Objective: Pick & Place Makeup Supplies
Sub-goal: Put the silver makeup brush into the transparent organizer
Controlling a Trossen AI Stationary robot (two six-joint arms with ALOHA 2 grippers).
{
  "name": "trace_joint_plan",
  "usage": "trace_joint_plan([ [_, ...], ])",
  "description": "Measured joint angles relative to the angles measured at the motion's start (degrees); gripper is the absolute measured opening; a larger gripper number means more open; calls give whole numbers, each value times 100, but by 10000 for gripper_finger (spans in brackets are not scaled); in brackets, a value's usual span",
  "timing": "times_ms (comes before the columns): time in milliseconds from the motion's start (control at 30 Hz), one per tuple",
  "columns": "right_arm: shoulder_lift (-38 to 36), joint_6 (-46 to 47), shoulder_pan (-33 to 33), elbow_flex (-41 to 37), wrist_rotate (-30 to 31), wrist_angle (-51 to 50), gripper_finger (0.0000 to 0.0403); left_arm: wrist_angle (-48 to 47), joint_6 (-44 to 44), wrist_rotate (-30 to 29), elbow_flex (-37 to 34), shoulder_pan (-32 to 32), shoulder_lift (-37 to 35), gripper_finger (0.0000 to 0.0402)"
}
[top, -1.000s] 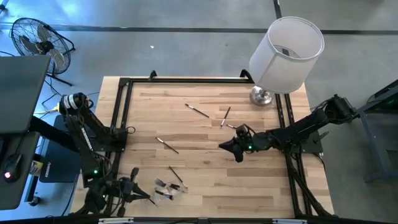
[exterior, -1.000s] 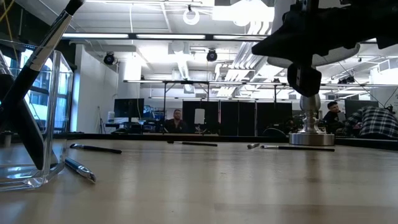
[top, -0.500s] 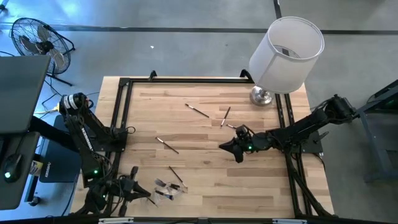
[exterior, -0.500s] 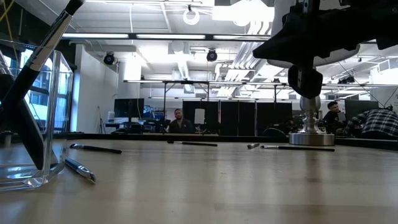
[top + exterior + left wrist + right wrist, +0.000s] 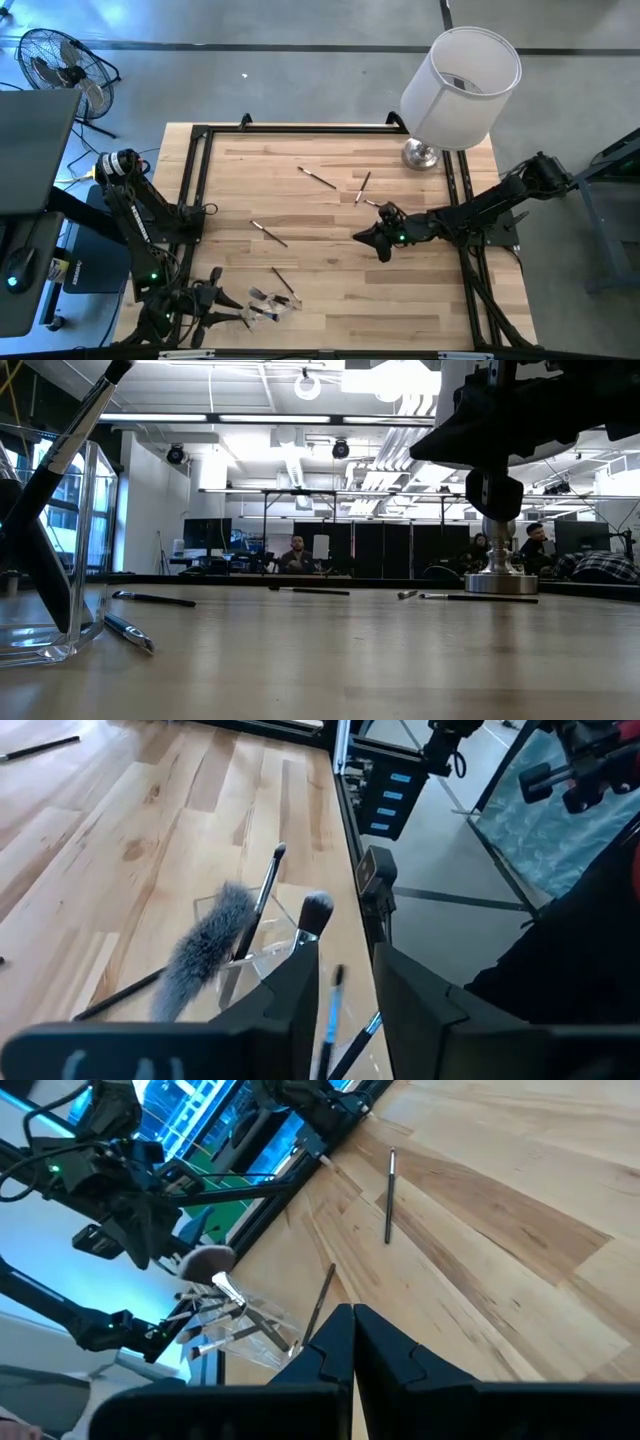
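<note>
Left wrist view: fluffy grey brush [image 5: 205, 949] (soft, tapering) in clear holder [image 5: 262, 942].

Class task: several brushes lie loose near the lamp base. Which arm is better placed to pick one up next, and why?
Probably the right: the right gripper hovers mid-table, close to the loose brushes. The left gripper sits far off by the clear holder.

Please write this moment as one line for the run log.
left gripper: open, beside clear holder of brushes | right gripper: shut, hovering over table | loose brushes: at least four
</note>
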Motion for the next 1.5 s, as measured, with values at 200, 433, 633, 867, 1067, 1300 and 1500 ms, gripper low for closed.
trace_joint_plan([
  [200,0,-16,0,2,41,-262,0,-17,184,-518,0,2,-377,103],
  [433,0,-476,0,2,167,-289,0,-25,1062,-1753,2,406,-1409,104],
  [633,0,-1357,0,2,1102,-186,0,-110,1647,-542,2,1933,-1856,96],
  [867,0,-1687,-94,2,1800,-253,16,-116,1666,1762,2,4124,-1328,9],
  [1067,0,-2034,-395,2,1188,-853,41,-111,1406,2953,2,5421,-654,5],
  [1300,0,-2703,-872,2,151,-1564,71,-187,953,3805,2,6193,-253,2],
  [1500,60,-2875,-1209,113,82,-1787,80,-685,1356,3973,2,6656,-235,1],
])
